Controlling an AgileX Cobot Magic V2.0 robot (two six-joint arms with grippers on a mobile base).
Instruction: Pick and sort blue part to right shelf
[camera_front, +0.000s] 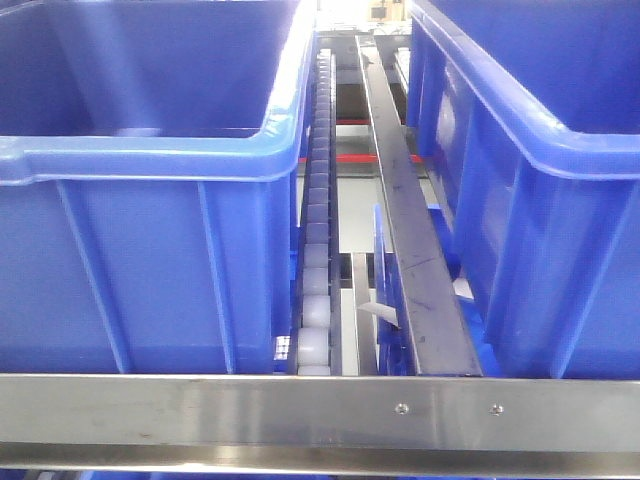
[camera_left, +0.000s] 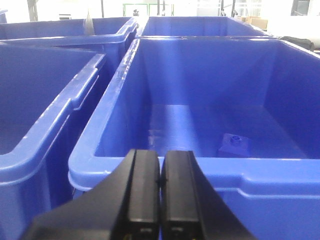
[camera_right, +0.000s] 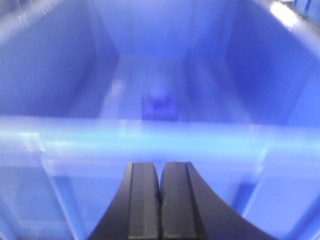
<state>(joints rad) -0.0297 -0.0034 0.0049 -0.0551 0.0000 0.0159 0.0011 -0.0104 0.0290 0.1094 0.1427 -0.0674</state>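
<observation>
Both pairs of jaws are pressed together with nothing between them. Ahead of the left gripper, beyond the near rim of a large blue bin, a small blue part lies on the bin floor, to the right of the jaws' line and well apart from them. Ahead of the right gripper, past the rim of another blue bin, a small blue block sits on that bin's floor, almost straight ahead of the jaws.

By my reading, neither gripper holds a part, so a pick lies ahead; whether either visible piece counts as already sorted I cannot tell.

In the front-facing view the right shelf shows its brushed metal front rail, with a roller track and a flat steel guide running away between two blue bins. Neither arm appears in this view.

Hard to make out: the right wrist picture is heavily blurred, so the block's shape and exact resting place are uncertain. Every bin is cut off by the frame edges, and which bin each wrist camera faces cannot be matched to the front view. A pale scrap beside the steel guide is too small to identify.
</observation>
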